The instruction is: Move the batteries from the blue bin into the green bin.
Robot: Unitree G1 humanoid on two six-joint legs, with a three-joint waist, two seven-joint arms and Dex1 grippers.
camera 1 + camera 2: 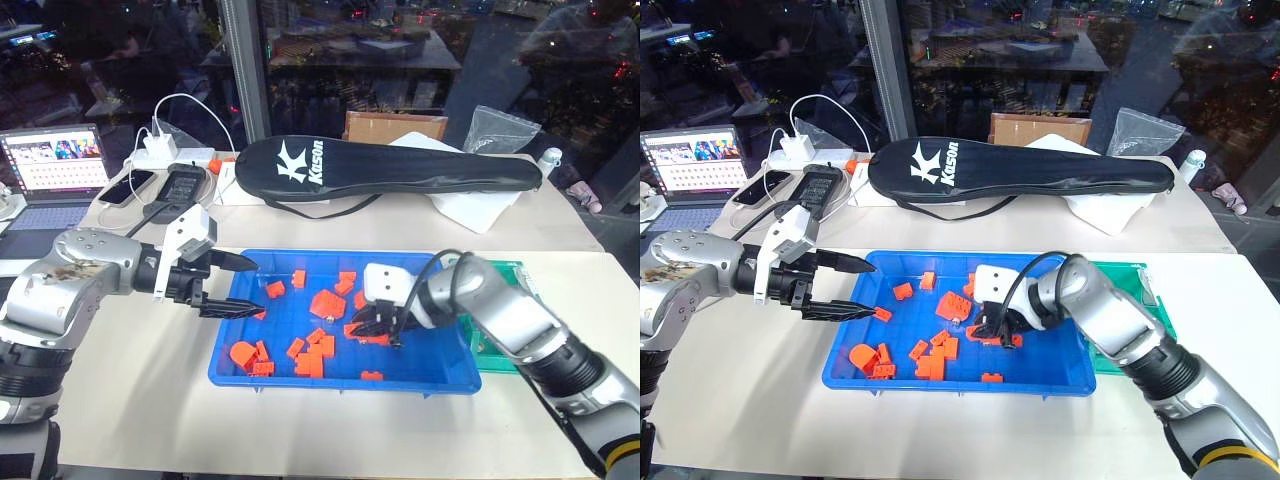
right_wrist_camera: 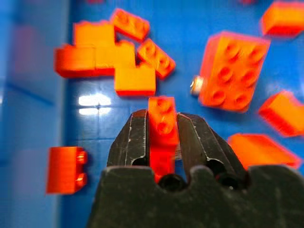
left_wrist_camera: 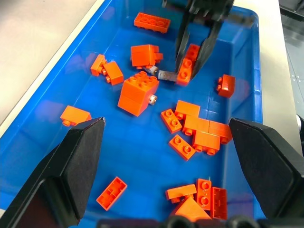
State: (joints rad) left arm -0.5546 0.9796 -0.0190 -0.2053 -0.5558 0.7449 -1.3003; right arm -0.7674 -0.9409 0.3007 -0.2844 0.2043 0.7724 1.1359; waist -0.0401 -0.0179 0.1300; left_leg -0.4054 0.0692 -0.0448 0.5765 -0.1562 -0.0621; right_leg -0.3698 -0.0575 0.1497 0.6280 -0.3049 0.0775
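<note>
The blue bin [image 1: 340,381] lies on the white table and holds several loose orange bricks. One of the batteries [image 3: 152,99] pokes out beside a big orange brick [image 3: 137,90]. A second battery [image 3: 166,75] lies right by my right gripper's fingers; it is not gripped. My right gripper [image 1: 385,335] hangs above the bin's middle, shut on a small orange brick [image 2: 162,123]. At the bin's left edge my left gripper [image 1: 255,288] stands open with nothing in it. The green bin [image 1: 1135,285] sits against the blue bin's right side, partly behind my right arm.
A black racket bag [image 1: 390,168] lies across the table behind the bins. A laptop [image 1: 55,165], phones [image 1: 128,188] and a power strip with cables [image 1: 165,150] sit at the back left. A cardboard box [image 1: 395,125] and a plastic bag [image 1: 500,128] stand at the back right.
</note>
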